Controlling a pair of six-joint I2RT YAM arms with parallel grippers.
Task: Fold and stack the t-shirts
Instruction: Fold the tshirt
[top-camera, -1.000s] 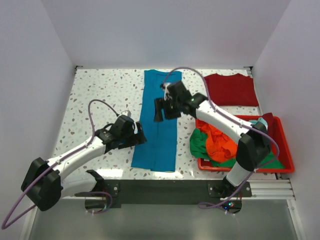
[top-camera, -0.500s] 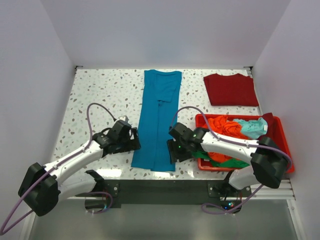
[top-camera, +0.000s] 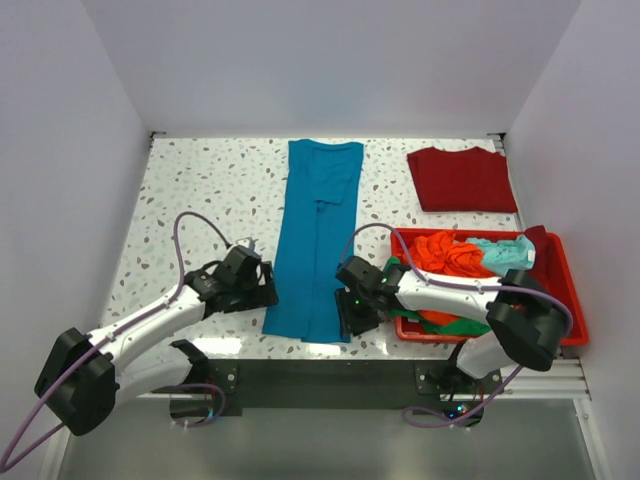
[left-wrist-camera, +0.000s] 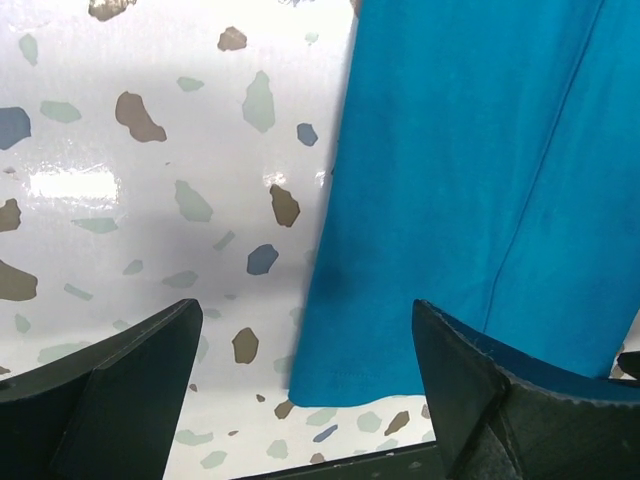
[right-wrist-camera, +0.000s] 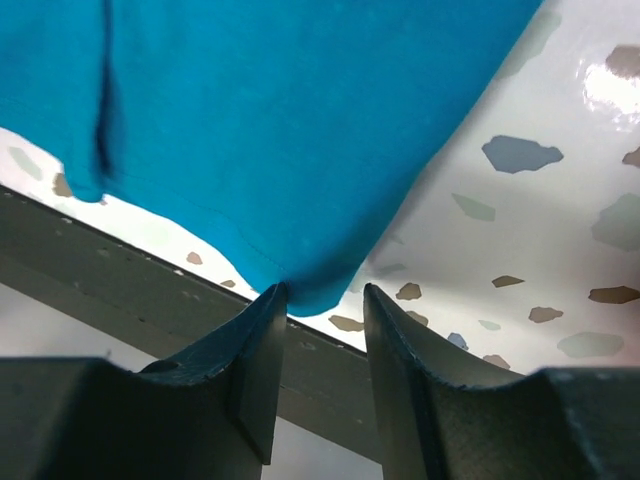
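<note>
The teal-blue t-shirt (top-camera: 318, 240) lies flat as a long, narrow strip down the middle of the table. My left gripper (top-camera: 268, 293) is open just above the shirt's near left corner (left-wrist-camera: 340, 370), which lies between its fingers (left-wrist-camera: 305, 320). My right gripper (top-camera: 352, 318) is at the near right corner; its jaws stand apart with the hem corner (right-wrist-camera: 320, 290) between them (right-wrist-camera: 325, 300), touching the left finger. A folded dark red t-shirt (top-camera: 462, 179) lies at the back right. Orange (top-camera: 445, 255), green (top-camera: 465, 325) and pale aqua (top-camera: 505, 252) shirts are bunched in the bin.
The red plastic bin (top-camera: 565, 290) stands at the right, close beside my right arm. The table's front edge and black rail (right-wrist-camera: 150, 300) run just below the shirt's hem. Speckled table top (top-camera: 200, 190) shows left of the shirt.
My right gripper came from the shirt's far middle down to its near right corner. My left gripper shifted slightly nearer, to the near left corner. The shirt has not moved.
</note>
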